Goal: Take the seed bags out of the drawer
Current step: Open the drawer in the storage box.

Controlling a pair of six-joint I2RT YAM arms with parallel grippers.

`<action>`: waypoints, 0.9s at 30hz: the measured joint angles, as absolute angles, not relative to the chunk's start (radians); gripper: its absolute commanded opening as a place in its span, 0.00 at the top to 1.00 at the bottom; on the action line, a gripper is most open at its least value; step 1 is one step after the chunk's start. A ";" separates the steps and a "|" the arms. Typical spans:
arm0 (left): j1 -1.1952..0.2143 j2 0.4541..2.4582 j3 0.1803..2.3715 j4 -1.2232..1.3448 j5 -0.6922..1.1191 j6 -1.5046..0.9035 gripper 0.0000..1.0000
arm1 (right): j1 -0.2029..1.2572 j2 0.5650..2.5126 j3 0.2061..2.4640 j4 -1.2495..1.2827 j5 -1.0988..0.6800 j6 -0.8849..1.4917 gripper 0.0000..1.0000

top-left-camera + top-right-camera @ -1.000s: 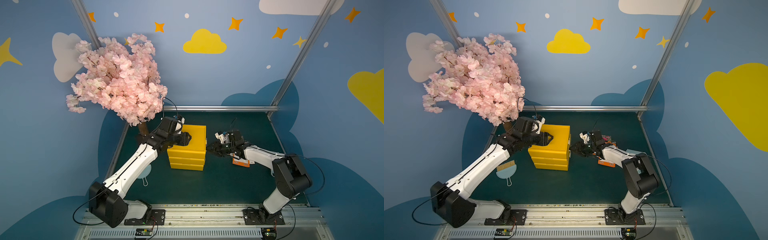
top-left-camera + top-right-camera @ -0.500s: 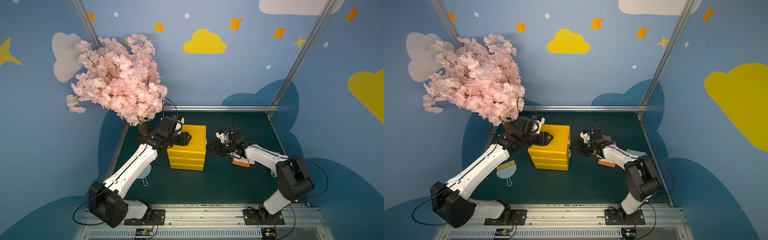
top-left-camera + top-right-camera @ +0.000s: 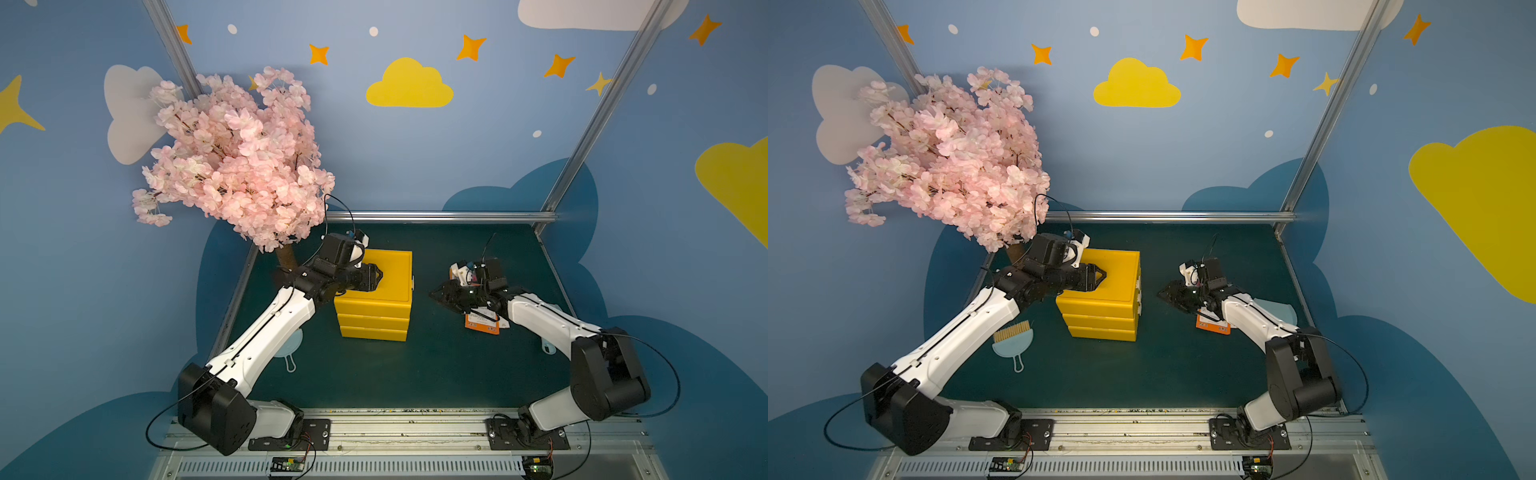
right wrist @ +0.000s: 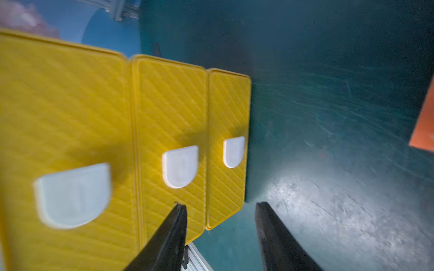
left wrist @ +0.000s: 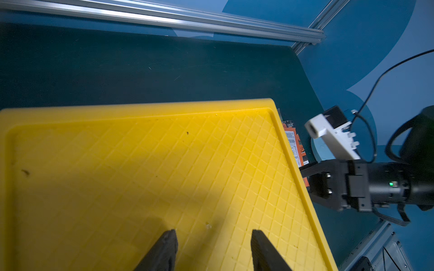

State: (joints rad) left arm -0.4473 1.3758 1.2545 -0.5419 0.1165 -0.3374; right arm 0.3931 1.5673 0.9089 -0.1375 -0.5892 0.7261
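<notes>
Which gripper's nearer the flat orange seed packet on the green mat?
Right. Right gripper hovers beside the flat orange seed packet; left gripper sits over the yellow plastic drawer cabinet, farther off.

seed bag (image 3: 481, 326) half hidden under right arm (image 3: 548, 320) (print unreadable).

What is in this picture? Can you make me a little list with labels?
cabinet: yellow, three drawers, all look shut
top drawer: shut, white tab handle
left gripper: open, empty, over the cabinet's top
right gripper: open, empty, facing the drawer fronts
seed bag: one orange packet on the mat, under the right arm
other things: pink blossom tree, light blue brush
</notes>
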 measured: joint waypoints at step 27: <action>-0.445 1.382 1.261 -0.545 0.122 -0.337 0.44 | 0.508 1.806 1.001 -0.027 -0.610 0.782 0.56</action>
